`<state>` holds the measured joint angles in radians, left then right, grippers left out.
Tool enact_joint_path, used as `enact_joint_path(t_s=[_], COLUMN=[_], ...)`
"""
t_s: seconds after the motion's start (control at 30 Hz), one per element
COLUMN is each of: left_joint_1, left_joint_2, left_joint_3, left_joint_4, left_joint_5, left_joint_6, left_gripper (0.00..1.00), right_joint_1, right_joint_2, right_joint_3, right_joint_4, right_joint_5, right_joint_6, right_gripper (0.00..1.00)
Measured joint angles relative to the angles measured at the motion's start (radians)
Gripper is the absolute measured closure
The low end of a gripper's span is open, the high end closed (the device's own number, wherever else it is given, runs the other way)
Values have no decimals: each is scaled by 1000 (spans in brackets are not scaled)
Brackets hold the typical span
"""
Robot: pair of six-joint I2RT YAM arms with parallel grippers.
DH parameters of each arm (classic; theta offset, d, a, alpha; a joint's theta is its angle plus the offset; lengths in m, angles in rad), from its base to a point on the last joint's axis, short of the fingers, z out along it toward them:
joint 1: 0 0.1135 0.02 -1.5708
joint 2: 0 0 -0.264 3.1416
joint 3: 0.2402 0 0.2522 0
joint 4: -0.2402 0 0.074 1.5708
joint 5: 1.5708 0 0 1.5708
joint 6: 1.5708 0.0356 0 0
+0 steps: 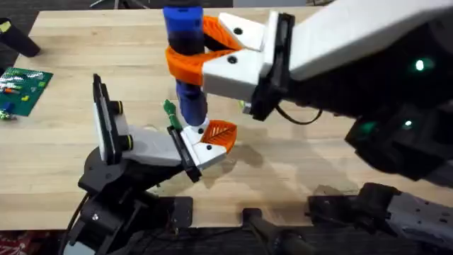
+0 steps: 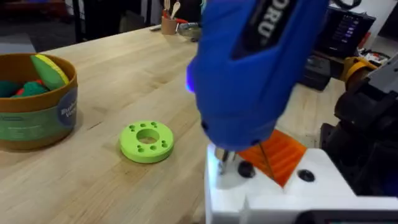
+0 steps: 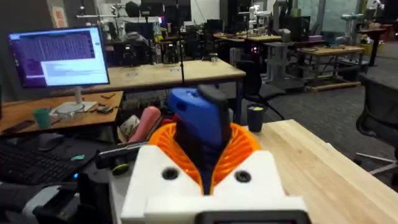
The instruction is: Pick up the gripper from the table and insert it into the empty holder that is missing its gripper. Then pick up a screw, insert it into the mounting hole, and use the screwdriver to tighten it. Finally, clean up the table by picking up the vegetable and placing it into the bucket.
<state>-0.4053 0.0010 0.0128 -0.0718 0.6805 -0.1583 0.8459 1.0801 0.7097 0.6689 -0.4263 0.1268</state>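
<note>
My right gripper [image 1: 192,48], white with large orange fingers [image 3: 244,144], is shut on the blue screwdriver [image 1: 185,32] and holds it upright. The screwdriver's slim tip [image 1: 194,117] comes down onto the white base of the small orange ribbed gripper [image 1: 219,134]. That piece sits at the end of the holder [image 1: 145,150], the white head of my left arm with a black plate and yellow-ringed knobs. In the left wrist view the screwdriver [image 2: 249,68] stands over the white base [image 2: 311,186] beside the ribbed gripper [image 2: 280,155]. The screw is hidden under the tip. The bucket [image 2: 37,115] holds green and yellow pieces.
A bright green ring with small holes [image 2: 147,141] lies on the table [image 1: 318,163] between the bucket and the holder. A green circuit board [image 1: 25,88] lies at the far left, with a black object [image 1: 18,37] at the far-left corner.
</note>
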Motion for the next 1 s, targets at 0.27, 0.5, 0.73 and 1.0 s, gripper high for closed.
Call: enact_joint_path(t_s=[0.27,0.5,0.73,1.0], left_joint_1=[0,0,0,0], left_joint_2=[0,0,0,0], left_joint_3=[0,0,0,0], left_joint_4=[0,0,0,0], left_joint_5=[0,0,0,0], left_joint_6=[-3,-3,-2,-2], left_gripper=[990,990,990,990], right_joint_1=[0,0,0,0], right_joint_2=[0,0,0,0], right_joint_3=[125,131,132,132], right_joint_4=[-157,-162,-215,-219], right_joint_5=[-22,-68,-76,-76], right_joint_6=[0,0,-1,-62], right_gripper=[952,952,952,952])
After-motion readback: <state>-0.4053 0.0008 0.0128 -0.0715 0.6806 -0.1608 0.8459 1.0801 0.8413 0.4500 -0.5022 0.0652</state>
